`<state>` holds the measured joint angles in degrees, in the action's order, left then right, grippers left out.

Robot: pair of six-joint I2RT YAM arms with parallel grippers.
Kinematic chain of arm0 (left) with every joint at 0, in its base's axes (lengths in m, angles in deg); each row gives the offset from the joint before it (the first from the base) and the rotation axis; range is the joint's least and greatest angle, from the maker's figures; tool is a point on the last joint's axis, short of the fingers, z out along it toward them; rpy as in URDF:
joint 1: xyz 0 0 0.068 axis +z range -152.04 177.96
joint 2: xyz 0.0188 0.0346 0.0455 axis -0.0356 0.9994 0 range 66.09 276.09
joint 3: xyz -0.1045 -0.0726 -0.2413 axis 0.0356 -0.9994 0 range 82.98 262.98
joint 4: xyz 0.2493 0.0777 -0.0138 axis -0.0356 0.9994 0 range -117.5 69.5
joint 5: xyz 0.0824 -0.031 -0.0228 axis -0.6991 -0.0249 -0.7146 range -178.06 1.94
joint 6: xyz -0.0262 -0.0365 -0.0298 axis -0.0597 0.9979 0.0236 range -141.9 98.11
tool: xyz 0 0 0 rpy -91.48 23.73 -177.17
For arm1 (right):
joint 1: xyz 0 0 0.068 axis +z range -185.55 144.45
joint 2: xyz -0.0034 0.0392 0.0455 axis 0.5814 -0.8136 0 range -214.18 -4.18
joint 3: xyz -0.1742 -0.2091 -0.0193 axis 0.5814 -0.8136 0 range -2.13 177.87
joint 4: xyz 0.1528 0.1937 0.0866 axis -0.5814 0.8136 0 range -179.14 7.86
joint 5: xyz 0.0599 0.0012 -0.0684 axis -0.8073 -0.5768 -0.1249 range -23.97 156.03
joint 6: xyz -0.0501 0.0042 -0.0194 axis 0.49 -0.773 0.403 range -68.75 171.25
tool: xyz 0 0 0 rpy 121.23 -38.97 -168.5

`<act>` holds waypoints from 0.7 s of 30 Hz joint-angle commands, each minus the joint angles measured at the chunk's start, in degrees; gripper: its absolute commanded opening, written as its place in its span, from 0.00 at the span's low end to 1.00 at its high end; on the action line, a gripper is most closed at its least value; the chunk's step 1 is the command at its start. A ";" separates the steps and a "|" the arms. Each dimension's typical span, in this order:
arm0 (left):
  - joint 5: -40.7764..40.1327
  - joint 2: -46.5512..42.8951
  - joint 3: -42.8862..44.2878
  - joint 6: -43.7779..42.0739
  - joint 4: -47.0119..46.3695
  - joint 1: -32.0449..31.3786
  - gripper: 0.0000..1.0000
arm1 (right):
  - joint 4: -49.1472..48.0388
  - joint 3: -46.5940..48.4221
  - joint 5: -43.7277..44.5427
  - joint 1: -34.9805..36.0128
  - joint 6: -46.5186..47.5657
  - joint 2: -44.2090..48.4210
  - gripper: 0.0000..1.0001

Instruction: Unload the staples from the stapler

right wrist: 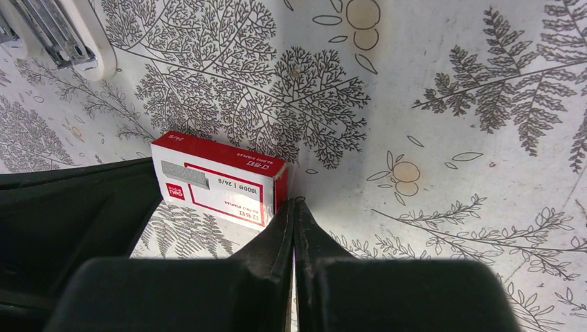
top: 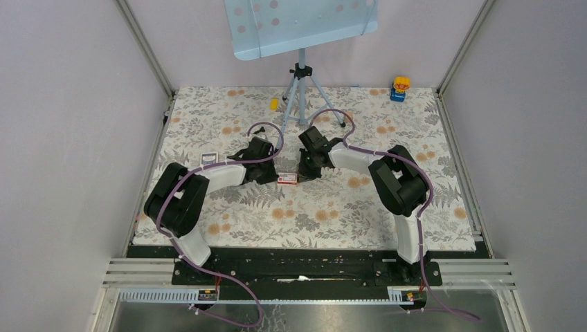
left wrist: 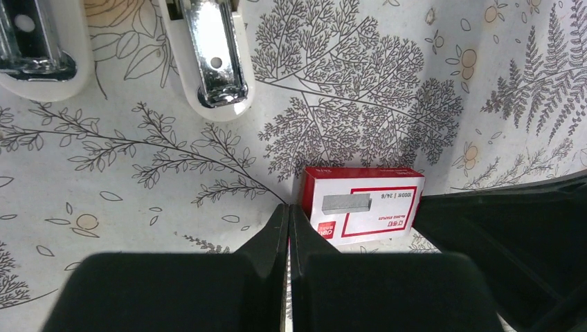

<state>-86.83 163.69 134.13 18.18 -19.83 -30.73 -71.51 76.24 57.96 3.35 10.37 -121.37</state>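
Table (top: 346,214) under floral cloth fills the cell floor. At its far edge you have a pale-blue panel (top: 301,28) on a tripod (top: 301,97). Left arm (top: 183,197) and right arm (top: 398,183) both reach in to mid-table, heads nearly meeting. Your left gripper (left wrist: 289,207) has its fingers pressed flat together w/ nothing btwn them; same for your right gripper (right wrist: 294,202), tips closed and empty. Red-and-white box (left wrist: 363,204) lies flat on the cloth btwn the two heads. The left tips sit just beside one short end and the right tips just beside the opposite corner; contact can't be told in either wrist view. One stapler or two lie on the cloth beyond the box, apart from both grippers. Left wrist view shows two pale rounded pieces w/ bright chrome inside, side by side, both cut by the frame top, so you can't tell whether they join. Right wrist view catches two pale ends w/ their chrome rails in the top-left corner. Staples: can't tell if any sit in those rails. In the top view these pieces are lost among the gripper heads. Pale card (top: 209,159) lies beside the left arm. Small yellow-and-blue toy (top: 399,88) stands at the far right corner, and a yellow bit (top: 274,104) lies near the tripod feet.
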 commanded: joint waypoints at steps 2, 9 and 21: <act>1.40 2.84 2.32 0.33 0.87 -2.40 0.00 | 0.43 1.74 -1.24 1.43 -0.95 -0.76 0.00; 1.73 4.48 4.17 0.68 0.89 -4.79 0.00 | 0.30 -0.57 1.34 1.45 -1.53 1.43 0.00; 3.97 8.62 9.83 1.85 0.69 -9.11 0.00 | 3.76 -10.66 19.76 -0.73 -1.02 13.77 0.00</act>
<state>-86.39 169.63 141.22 19.16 -19.38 -37.68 -68.43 68.06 71.14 3.37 9.82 -113.33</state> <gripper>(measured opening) 0.005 0.021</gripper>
